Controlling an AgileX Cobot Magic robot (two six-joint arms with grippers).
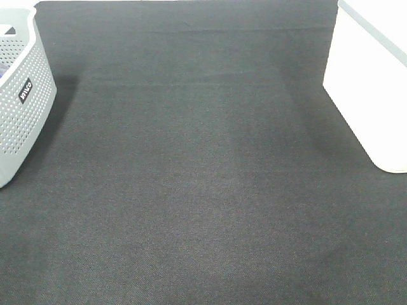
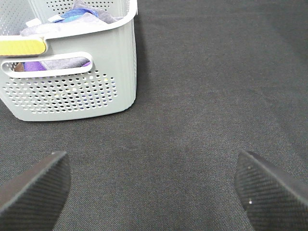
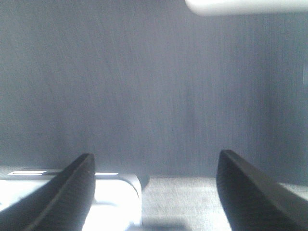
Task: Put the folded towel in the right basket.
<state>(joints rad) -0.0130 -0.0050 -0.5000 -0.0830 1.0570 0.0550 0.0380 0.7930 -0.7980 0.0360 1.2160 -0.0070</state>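
Observation:
The rust-brown folded towel shows in no view. The right basket (image 1: 372, 95), white with a grey rim, stands at the right edge of the black cloth; its inside is out of view. Neither gripper shows in the exterior high view. In the left wrist view my left gripper (image 2: 151, 163) is open and empty above the cloth. In the blurred right wrist view my right gripper (image 3: 155, 156) is open and empty above the cloth, with a white rounded edge (image 3: 245, 6) ahead of it.
A grey perforated basket (image 1: 22, 108) with a black label stands at the left edge and holds several cloths (image 2: 72, 21); it lies just ahead of the left gripper. A bright white surface (image 3: 110, 197) lies under the right gripper's fingers.

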